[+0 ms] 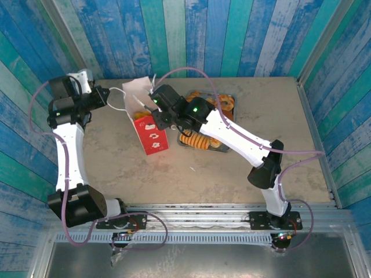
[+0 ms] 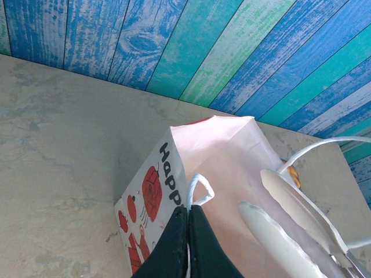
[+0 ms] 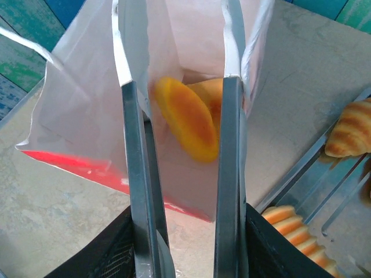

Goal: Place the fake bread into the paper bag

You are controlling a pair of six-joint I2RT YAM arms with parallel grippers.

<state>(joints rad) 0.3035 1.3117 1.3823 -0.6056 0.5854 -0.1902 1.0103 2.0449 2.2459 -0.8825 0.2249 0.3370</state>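
Pinching the cord handle of the paper bag, the left gripper is clamped tight. Above the bag's mouth the right gripper is held with fingers parted, and a piece of bread is seen loose inside the bag. More pastries are seen on the tray just right of the bag.

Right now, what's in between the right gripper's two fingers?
A pair of tongs is in the gap of the right gripper; a golden piece of fake bread lies beyond, inside the open paper bag. The right wrist view shows it.
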